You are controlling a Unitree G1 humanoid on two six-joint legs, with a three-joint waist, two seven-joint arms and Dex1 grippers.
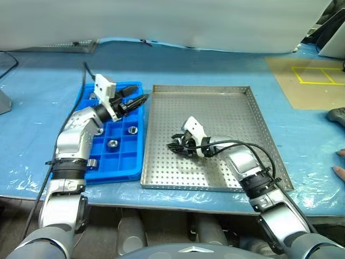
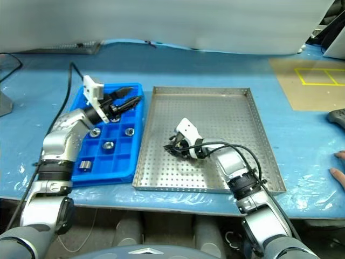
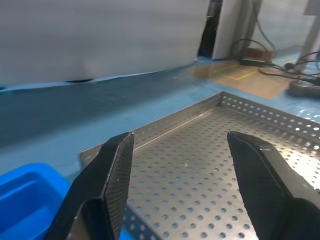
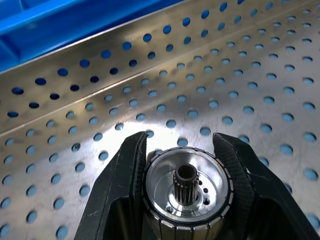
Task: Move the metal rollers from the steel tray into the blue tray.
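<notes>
The steel tray (image 1: 215, 113) lies at the table's centre, and the blue tray (image 1: 121, 162) sits against its left rim. My right gripper (image 1: 176, 144) is low over the steel tray's floor, shut on a metal roller (image 4: 186, 187) that sits between its fingers (image 4: 127, 170). Several metal rollers (image 1: 112, 143) rest in compartments of the blue tray. My left gripper (image 1: 139, 93) hovers over the far right corner of the blue tray. It is open, with nothing between its fingers (image 3: 112, 170).
A brown mat with yellow tape (image 1: 310, 75) lies at the far right. A black object (image 1: 337, 115) and a person's fingertips (image 1: 339, 171) show at the right edge. A black cable (image 1: 81, 102) runs along my left arm. Blue sheeting covers the table.
</notes>
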